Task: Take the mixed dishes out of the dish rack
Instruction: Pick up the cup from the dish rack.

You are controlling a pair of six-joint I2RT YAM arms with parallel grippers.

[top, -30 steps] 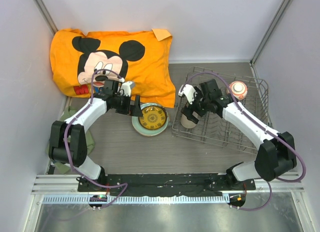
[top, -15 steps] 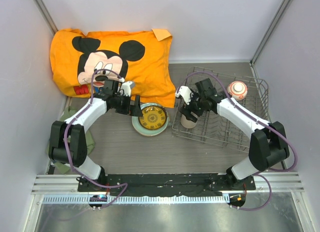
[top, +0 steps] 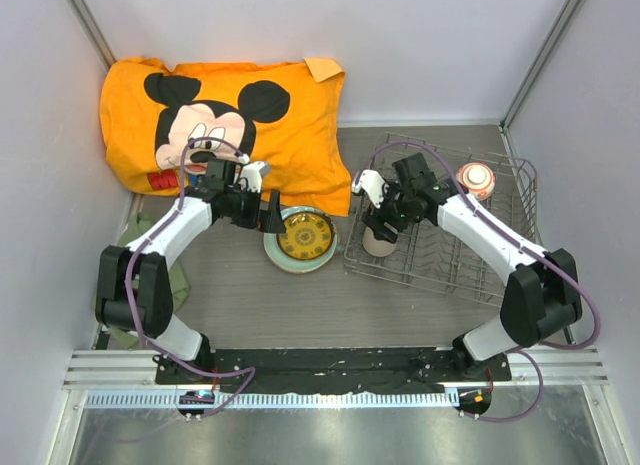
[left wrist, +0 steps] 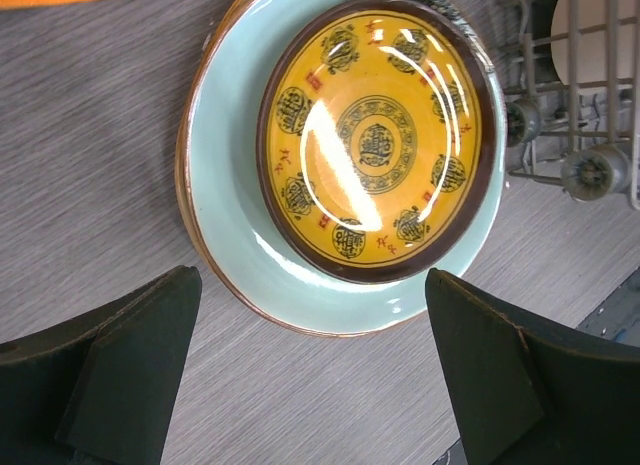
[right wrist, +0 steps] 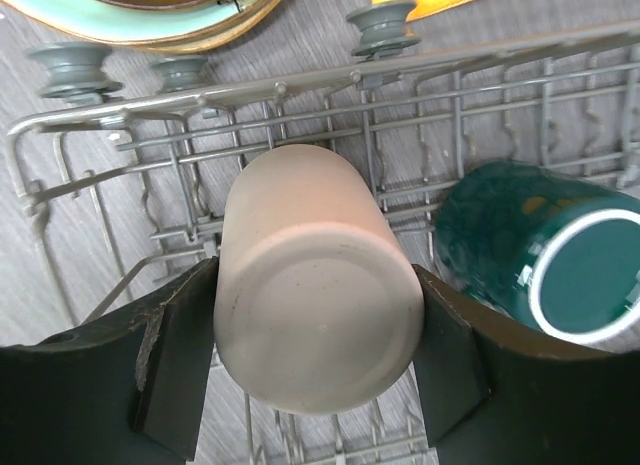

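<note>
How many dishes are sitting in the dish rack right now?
3. Beige cup at the near-left corner, teal mug beside it, red-orange bowl at the far right. The right arm may hide more.

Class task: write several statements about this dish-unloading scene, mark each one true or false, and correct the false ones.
1. The pale-green plate with yellow-brown centre lies on the table, outside the grey metal wire dish rack. True.
2. The left gripper is shut on that plate. False: it is open above the plate, holding nothing.
3. The right gripper has a finger against each side of the beige handleless cup, which sits in the rack. True.
4. The dark teal mug stands on the table. False: it lies on its side in the rack, beside the cup.
</note>
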